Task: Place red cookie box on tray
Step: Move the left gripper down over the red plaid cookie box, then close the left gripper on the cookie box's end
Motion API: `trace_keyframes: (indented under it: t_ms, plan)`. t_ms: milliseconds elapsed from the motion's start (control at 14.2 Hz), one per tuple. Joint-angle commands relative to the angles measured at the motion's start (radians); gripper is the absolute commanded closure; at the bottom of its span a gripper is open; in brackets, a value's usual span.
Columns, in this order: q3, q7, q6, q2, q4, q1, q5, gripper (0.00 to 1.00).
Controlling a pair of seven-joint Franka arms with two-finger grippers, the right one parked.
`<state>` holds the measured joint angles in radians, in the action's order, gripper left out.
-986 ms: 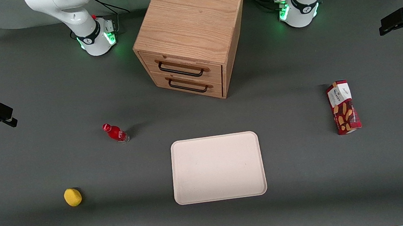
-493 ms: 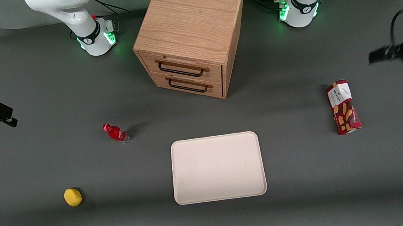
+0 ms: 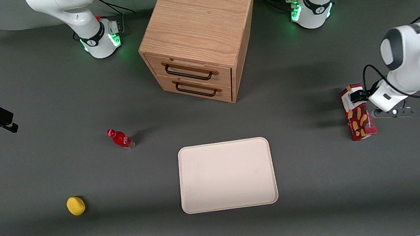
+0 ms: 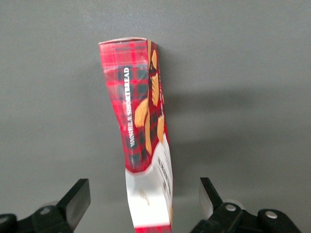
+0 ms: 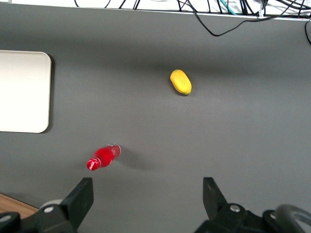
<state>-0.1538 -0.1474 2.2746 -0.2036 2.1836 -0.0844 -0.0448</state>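
Toward the working arm's end of the grey table, the long dark-red cardboard cookie box (image 3: 359,117) lies flat, well apart from the cream-white rectangular tray (image 3: 224,148). Above its white-label end, the left gripper (image 4: 145,206) hangs open, fingers straddling its long axis.

The tray (image 3: 227,175) lies on the table (image 3: 42,172) nearer the front camera than the drawer cabinet (image 3: 198,36), in front of its drawers. The red cookie box (image 3: 358,117) lies on the table well apart from the tray, toward the working arm's end, and the gripper (image 4: 144,206) hangs above one end of it, fingers (image 4: 77,201) spread to either side without touching. Toward the parked arm's end lie a small bottle (image 3: 120,138) and, nearer the front camera, a lemon-like object (image 3: 75,205).
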Motion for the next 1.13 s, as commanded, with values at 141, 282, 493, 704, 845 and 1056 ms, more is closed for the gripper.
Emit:
trace_keyframes:
  t_ms: [141, 282, 493, 704, 845, 1056]
  plan:
    - [-0.006, -0.032, 0.21, -0.091, 0.059, 0.005, 0.005, 1.0]
    - [-0.004, -0.032, 0.21, -0.097, 0.058, 0.015, 0.011, 1.0]
    - [-0.004, -0.032, 0.209, -0.096, 0.053, 0.015, 0.013, 1.0]
    - [-0.003, -0.031, 0.189, -0.054, 0.039, 0.015, 0.034, 1.0]
    - [-0.001, -0.024, 0.081, 0.004, -0.019, 0.015, 0.04, 1.0]
    - [0.029, 0.026, -0.305, 0.069, -0.297, 0.011, 0.042, 1.0]
